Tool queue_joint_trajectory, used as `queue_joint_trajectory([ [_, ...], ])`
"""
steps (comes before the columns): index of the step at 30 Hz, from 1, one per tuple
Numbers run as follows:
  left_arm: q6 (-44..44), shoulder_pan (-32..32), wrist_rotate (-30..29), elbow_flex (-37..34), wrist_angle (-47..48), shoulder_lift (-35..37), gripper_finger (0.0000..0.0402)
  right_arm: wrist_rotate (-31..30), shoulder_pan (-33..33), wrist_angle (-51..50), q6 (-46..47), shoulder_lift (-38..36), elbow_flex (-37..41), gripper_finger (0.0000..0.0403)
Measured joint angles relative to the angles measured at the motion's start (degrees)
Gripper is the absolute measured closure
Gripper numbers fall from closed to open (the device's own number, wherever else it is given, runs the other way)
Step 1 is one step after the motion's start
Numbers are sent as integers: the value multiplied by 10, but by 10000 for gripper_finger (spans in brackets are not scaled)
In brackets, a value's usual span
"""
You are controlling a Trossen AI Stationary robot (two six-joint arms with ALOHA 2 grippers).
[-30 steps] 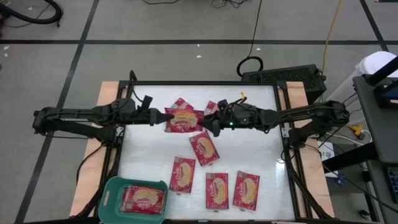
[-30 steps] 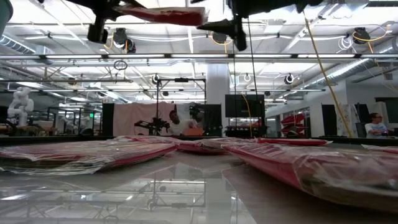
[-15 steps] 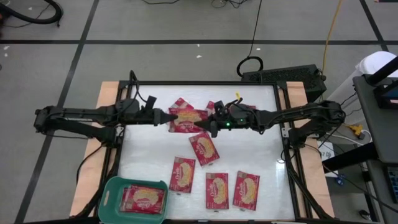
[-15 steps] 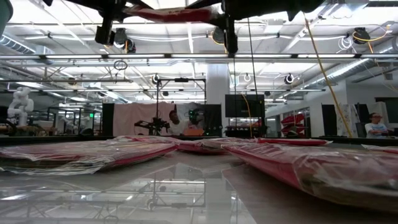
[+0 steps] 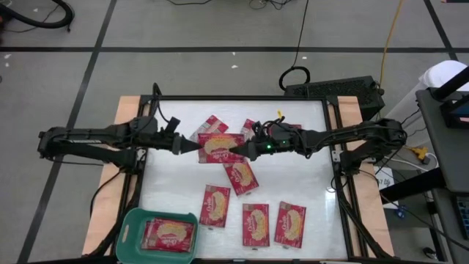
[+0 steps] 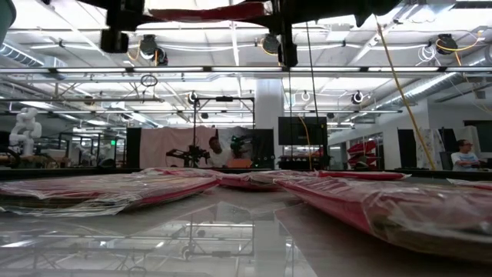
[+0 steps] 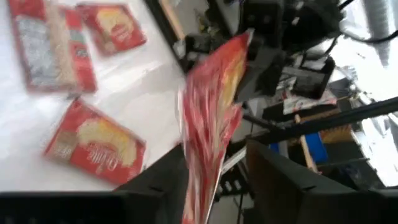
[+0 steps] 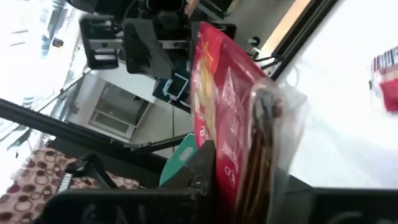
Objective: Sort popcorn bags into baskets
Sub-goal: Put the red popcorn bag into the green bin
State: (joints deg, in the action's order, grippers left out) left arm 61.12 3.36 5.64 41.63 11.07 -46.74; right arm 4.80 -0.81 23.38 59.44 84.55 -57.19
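In the low view, the flat red popcorn packet held aloft is cut off by the top edge, and so are both dark arms. In the high view it hides parts of two red packets near the white table's far edge. The teal-green plastic basket at the near left corner is clipped by the bottom edge, and its packet is partly masked by the rim. Most of the print on the packets is too small to read. The near packets in the low view are blurred.

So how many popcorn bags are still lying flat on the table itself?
7: two behind the held bag, one partly hidden behind the right arm, one centre, three in front.
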Motion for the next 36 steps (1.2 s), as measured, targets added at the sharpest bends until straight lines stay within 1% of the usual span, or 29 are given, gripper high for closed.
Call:
queue_joint_trajectory([
  [5,-19,0,6,0,42,33,190,-6,12,12,20,0,0,384],
  [11,-77,10,6,0,41,41,152,-88,43,25,29,0,0,377],
  [16,-89,24,11,-14,8,23,136,-127,63,35,29,0,0,379],
  [18,-95,28,40,-23,-36,9,139,-141,68,39,29,0,0,379],
  [21,-97,26,94,-46,-150,-9,153,-153,70,50,29,0,0,379],
  [24,-70,22,98,-64,-226,-28,176,-153,70,54,28,0,0,379],
  [30,-45,22,98,-83,-297,-60,244,-153,73,51,26,0,0,379],
  [36,-43,22,97,-84,-339,-74,336,-152,73,47,21,-1,0,379],
])
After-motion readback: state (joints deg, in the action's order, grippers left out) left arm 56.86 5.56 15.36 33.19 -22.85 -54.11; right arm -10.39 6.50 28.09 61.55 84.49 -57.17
